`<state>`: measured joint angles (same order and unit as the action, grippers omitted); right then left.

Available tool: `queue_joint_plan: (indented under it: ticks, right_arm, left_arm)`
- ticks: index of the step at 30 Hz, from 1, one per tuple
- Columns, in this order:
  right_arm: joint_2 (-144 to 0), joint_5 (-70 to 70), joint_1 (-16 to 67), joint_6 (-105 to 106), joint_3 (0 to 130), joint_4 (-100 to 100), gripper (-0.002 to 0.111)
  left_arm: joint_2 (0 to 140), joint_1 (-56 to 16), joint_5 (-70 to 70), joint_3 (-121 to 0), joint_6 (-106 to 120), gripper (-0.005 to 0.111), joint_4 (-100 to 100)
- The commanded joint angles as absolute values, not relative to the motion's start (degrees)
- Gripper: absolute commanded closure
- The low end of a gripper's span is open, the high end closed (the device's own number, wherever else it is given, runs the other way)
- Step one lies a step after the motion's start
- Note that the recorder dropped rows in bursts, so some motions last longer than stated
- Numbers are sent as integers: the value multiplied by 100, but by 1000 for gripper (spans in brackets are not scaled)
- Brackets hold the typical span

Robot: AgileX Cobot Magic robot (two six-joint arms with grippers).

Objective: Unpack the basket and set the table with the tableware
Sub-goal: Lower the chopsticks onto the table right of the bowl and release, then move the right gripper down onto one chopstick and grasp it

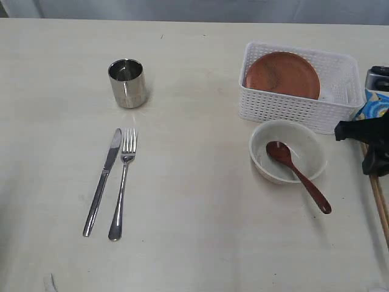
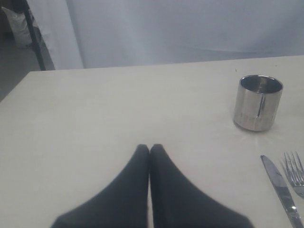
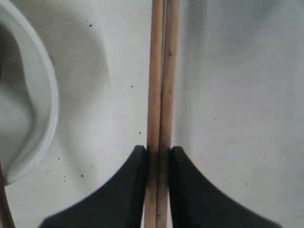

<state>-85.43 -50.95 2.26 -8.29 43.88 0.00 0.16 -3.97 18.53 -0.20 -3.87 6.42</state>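
Table [image 1: 200, 231]: a pale cream surface by which most of the exterior view is filled.
Steel cup [image 1: 127, 83]: stood upright in the upper left of the exterior view, well apart from the basket.
Knife [image 1: 103, 180]: laid flat in the lower left, below the cup, with its blade toward the cup.
Fork [image 1: 122, 185]: laid just beside the knife on its right, roughly parallel to it, tines toward the cup.
Basket [image 1: 285, 112]: a white perforated bin, set in the upper right of the exterior view.
Brown plate [image 1: 282, 74]: held inside the basket, where the left and middle part is taken up by it.
Bowl [image 1: 258, 159]: an off-white bowl, placed on the table just below the basket, right of centre.
Wooden spoon [image 1: 301, 176]: its head is rested inside the bowl; its handle is laid over the rim toward the lower right.
Chopsticks [image 3: 161, 71]: a wooden pair held side by side, touching, along the right edge of the exterior view, right of the bowl.
Right gripper [image 3: 157, 151]: closed around the chopsticks, which are pinched between its two black fingers, low over the table.
Left gripper [image 2: 150, 148]: its fingers are pressed together with nothing between them, above bare table; the cup, knife and fork are seen off to one side.
Chip bag [image 1: 374, 106]: a blue bag, partly seen at the right edge beside the basket.
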Motion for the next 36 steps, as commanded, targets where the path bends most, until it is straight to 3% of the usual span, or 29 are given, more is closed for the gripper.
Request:
queue_joint_plan:
  ticks: [1,11,20,36]
  right_arm:
    - [-9158,-4503,175,-768,4354,276,109]
    - [-10175,-3873,764,-170,4685,893,109]
    - [-10236,-3863,1854,0,4739,915,109]
    - [-9302,-4095,1880,-183,4890,764,108]
  left_arm:
    - [0,-386,1850,0,-389,107,576]
    - [0,-386,1850,0,-389,107,576]
    - [0,-386,1850,0,-389,107,576]
    - [0,-386,1850,0,-389,107,576]
